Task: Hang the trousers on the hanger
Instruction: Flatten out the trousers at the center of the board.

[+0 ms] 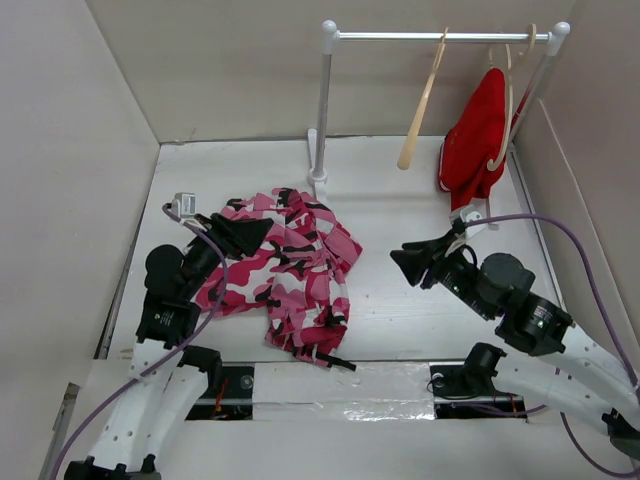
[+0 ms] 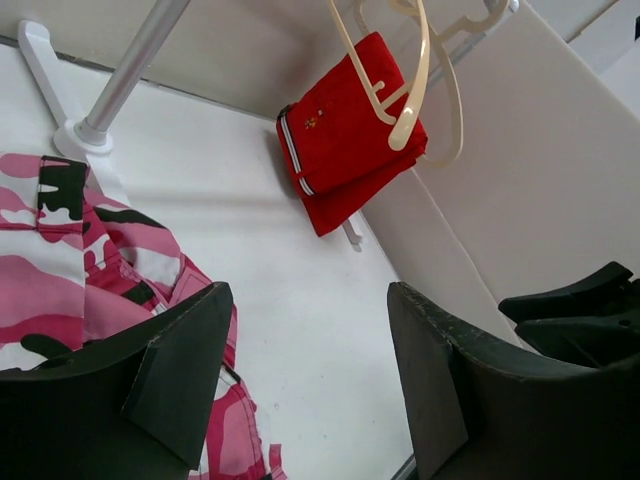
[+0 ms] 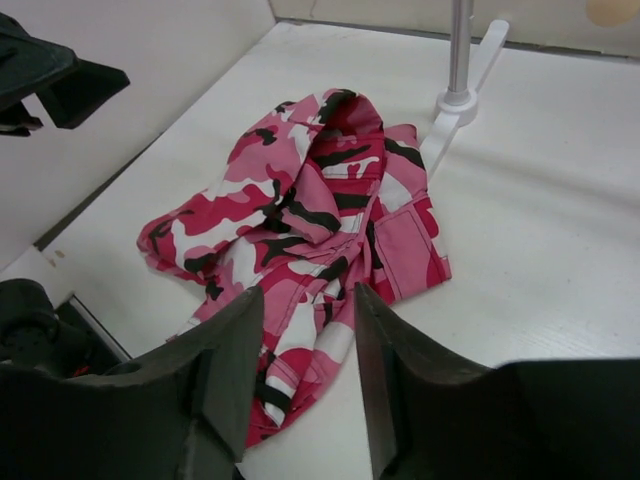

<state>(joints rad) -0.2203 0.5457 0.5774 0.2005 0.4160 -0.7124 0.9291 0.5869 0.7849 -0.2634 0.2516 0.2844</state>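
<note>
The camouflage trousers (image 1: 290, 268) lie crumpled on the white table, left of centre. A bare pale wooden hanger (image 1: 422, 105) hangs from the rail at the back. My left gripper (image 1: 250, 238) hovers over the trousers' upper left edge, open and empty. Its wrist view shows the trousers (image 2: 60, 260) beside its left finger, bare table between the fingers (image 2: 185, 370), and the hanger (image 2: 418, 80) far ahead. My right gripper (image 1: 400, 262) is open and empty, a short way right of the trousers and pointing at them. The trousers (image 3: 310, 220) lie just beyond its fingers (image 3: 385, 350).
A white rack with a metal rail (image 1: 440, 36) stands at the back, its left post and foot (image 1: 320, 150) just behind the trousers. A second hanger carries a red garment (image 1: 478, 135) at the rail's right end. Walls enclose the table on the left, back and right.
</note>
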